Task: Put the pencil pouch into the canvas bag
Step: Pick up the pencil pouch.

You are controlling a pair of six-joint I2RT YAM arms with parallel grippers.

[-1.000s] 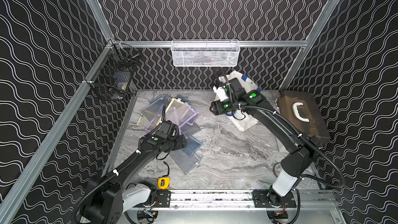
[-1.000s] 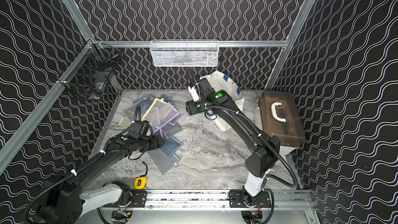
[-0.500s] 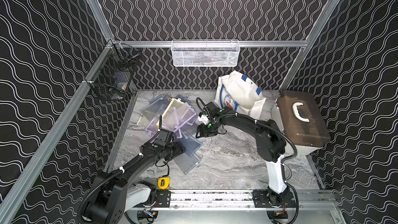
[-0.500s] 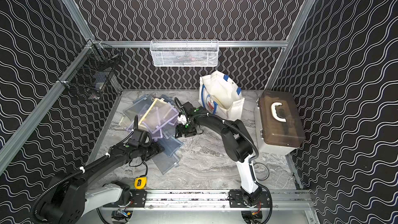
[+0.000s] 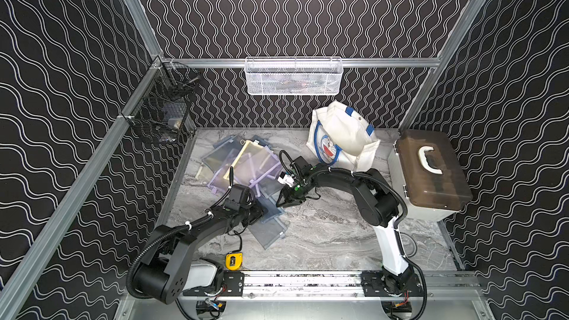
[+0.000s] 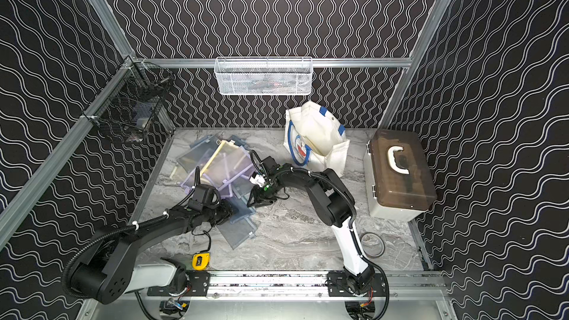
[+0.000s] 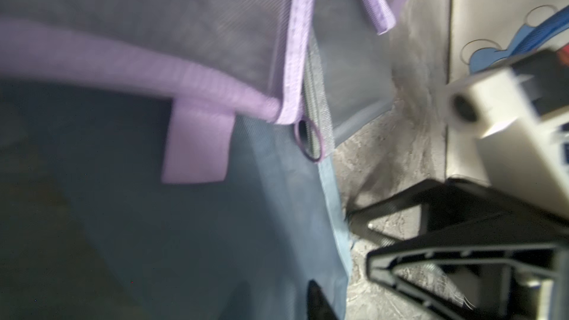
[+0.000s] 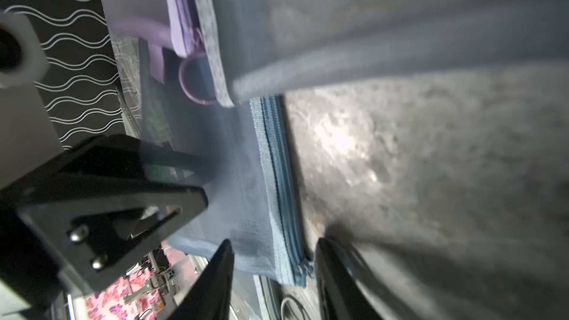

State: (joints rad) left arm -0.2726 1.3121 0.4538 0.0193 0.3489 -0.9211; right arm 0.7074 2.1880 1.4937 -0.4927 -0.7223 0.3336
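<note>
**Top views.** The white boxy canvas bag with blue handles and a cartoon cat face [image 5: 345, 136] stands right of centre in the upper part of the grey marbled worktop [image 5: 323, 235], its mouth open toward the camera. This is confirmed in both top views. Left of centre lies an overlapping pile of translucent mesh pouches [image 5: 246, 161]. The blue mesh pencil pouch [image 5: 271, 210] lies flat at the pile's lower edge, well apart from the bag. The left tool [image 5: 260, 214] is on the pouch from the lower left. The right tool [image 6: 251, 203] meets the pouch's right edge from the upper right. Neither tool's state is readable here. A brown translucent case with a white handle [image 5: 431, 167] sits at the right edge. A white wire-mesh basket [image 5: 294, 78] hangs on the back rail.

**Left wrist view.** The picture is blurred. The pencil pouch [image 7: 215, 226] lies partly under a lilac-trimmed pouch [image 7: 231, 26]. Only one dark fingertip [image 7: 317, 303] of the left tool shows, over the blue mesh. Whether this tool is spread or pinching cannot be told. The right tool [image 7: 361, 235] stands just beside the pouch's zip edge.

**Right wrist view.** The right tool [image 8: 274, 241] is spread. Its two fingers straddle the pouch's [image 8: 246, 195] blue zip edge, with a gap showing and nothing pinched. The left tool [image 8: 200, 180] is on the mesh nearby.
</note>
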